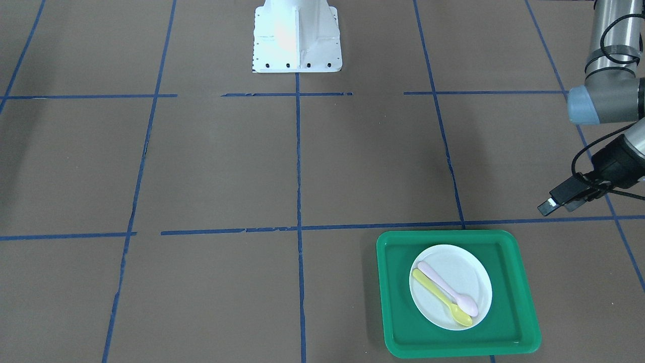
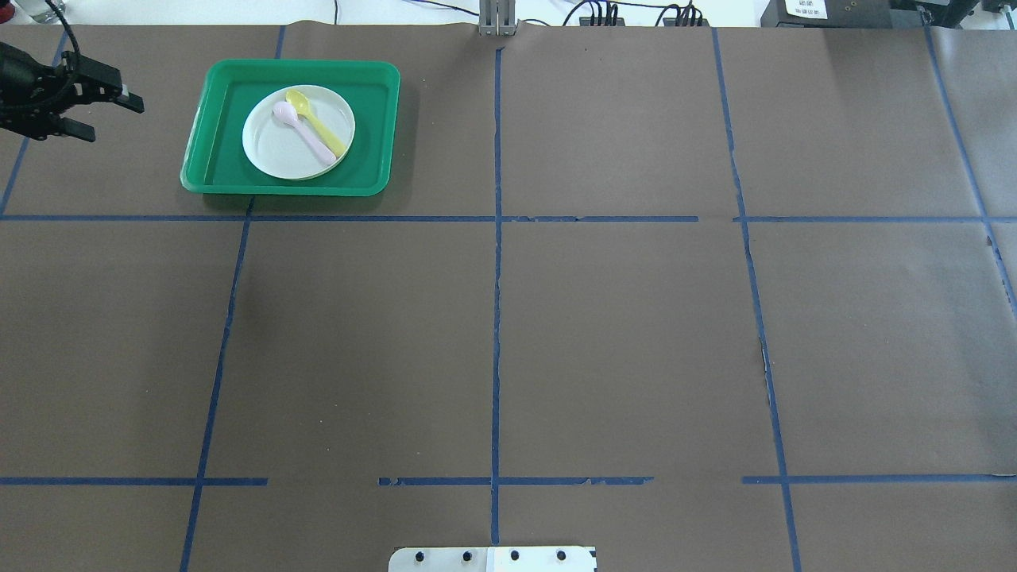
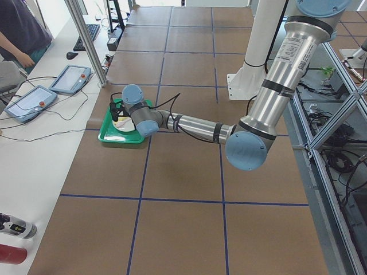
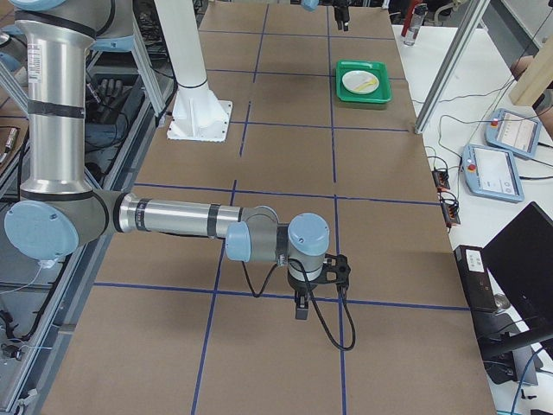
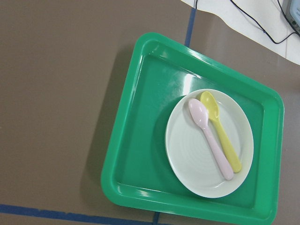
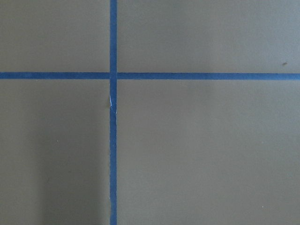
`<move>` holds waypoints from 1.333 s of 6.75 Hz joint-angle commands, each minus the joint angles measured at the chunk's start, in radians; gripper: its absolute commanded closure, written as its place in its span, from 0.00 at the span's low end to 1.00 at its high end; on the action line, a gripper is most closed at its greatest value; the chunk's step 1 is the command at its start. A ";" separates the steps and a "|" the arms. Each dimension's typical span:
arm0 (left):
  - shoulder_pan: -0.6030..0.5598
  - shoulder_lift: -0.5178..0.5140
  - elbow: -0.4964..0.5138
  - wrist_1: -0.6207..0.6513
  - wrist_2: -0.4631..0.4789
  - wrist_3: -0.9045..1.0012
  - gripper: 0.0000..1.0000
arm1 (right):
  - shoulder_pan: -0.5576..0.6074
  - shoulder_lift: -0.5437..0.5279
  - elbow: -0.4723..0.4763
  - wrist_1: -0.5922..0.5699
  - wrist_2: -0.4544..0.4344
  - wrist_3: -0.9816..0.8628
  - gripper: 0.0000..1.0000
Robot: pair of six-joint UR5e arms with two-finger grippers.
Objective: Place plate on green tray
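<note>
The white plate (image 1: 456,269) lies flat in the green tray (image 1: 398,297) and carries a pink spoon (image 1: 446,287) and a yellow spoon (image 1: 441,297). The overhead view shows the tray (image 2: 214,151) and plate (image 2: 274,151) at the far left. My left gripper (image 2: 107,117) is open and empty, beside the tray and apart from it. It also shows in the front-facing view (image 1: 557,200). The left wrist view looks down on the tray (image 5: 140,140) and plate (image 5: 192,159). My right gripper (image 4: 304,298) hangs low over bare table far from the tray; it is open.
The table is brown with blue tape grid lines. The robot's white base (image 1: 297,35) stands at the table's middle edge. Operator pendants (image 3: 28,100) and cables lie on the white bench past the tray.
</note>
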 commanded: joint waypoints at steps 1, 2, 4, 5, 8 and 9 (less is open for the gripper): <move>-0.108 0.106 -0.077 0.087 0.004 0.359 0.00 | 0.000 0.000 0.000 -0.001 0.000 0.000 0.00; -0.165 0.136 -0.130 0.213 0.018 0.573 0.00 | 0.000 0.000 0.000 0.000 0.000 0.000 0.00; -0.232 0.133 -0.200 0.564 0.097 0.945 0.00 | 0.000 0.000 0.000 0.000 0.000 0.000 0.00; -0.269 0.135 -0.186 0.683 0.118 1.115 0.00 | 0.000 0.000 0.000 -0.001 0.000 0.000 0.00; -0.274 0.314 -0.148 0.702 0.104 1.215 0.00 | 0.000 0.000 0.000 0.000 0.000 0.000 0.00; -0.273 0.314 -0.122 0.709 0.102 1.214 0.00 | 0.000 0.000 -0.002 0.000 0.000 0.000 0.00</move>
